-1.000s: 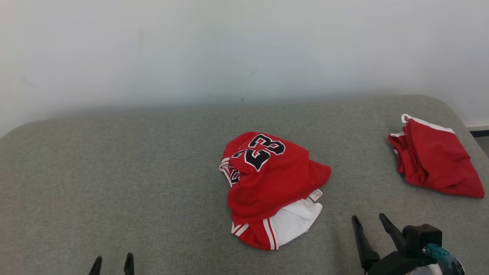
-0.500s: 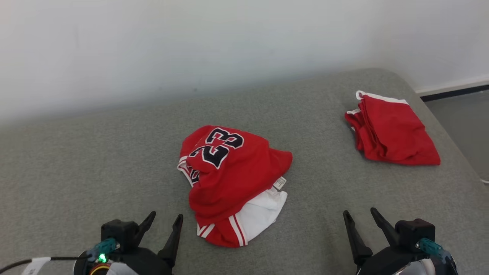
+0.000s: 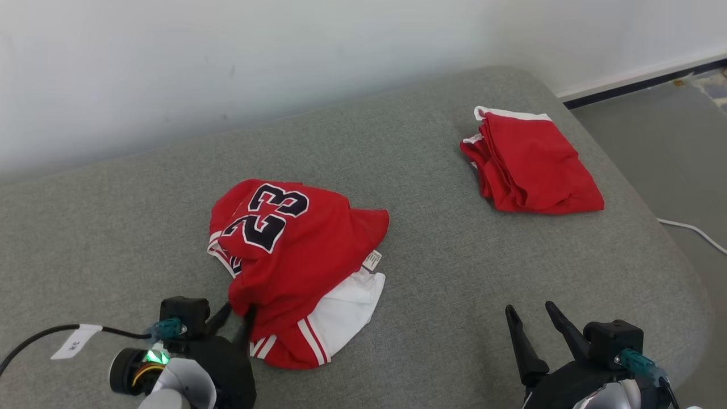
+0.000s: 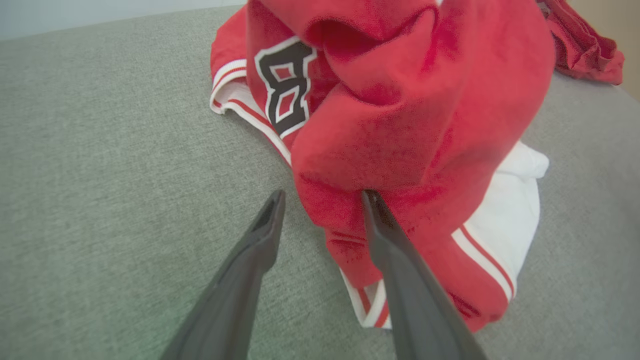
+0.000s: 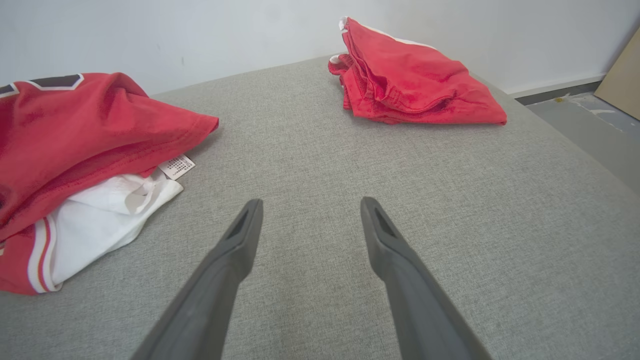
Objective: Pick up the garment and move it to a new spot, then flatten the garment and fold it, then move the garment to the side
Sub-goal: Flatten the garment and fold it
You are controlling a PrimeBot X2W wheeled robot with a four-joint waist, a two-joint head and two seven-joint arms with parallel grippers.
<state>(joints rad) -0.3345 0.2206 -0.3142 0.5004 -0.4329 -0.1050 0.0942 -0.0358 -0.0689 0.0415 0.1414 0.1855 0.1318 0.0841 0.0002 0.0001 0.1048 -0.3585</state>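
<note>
The garment [image 3: 295, 250] is a crumpled red jersey with a black 23, white trim and a white lining, lying mid-surface on the grey cushion. In the left wrist view the garment [image 4: 400, 125] bulges over the fingers. My left gripper [image 3: 238, 312] is at its near-left edge, with a red fold between the jaws of the left gripper [image 4: 324, 196]. The jaws are still apart, with a gap beside one finger. My right gripper [image 3: 529, 308] hovers open over bare cushion to the garment's right. In its own view the right gripper [image 5: 311, 201] holds nothing and the garment [image 5: 75, 130] lies to the left.
A second red garment [image 3: 534, 165], folded, lies at the back right of the grey cushion [image 3: 454, 267], near its rounded edge. Beyond that edge is grey floor [image 3: 670, 142] with a white cable [image 3: 693, 230]. A pale wall runs behind.
The head camera has swung, shifting the whole picture left. My left gripper has come forward to the garment's near edge and its jaws have narrowed around a fold. The right gripper stays open.
</note>
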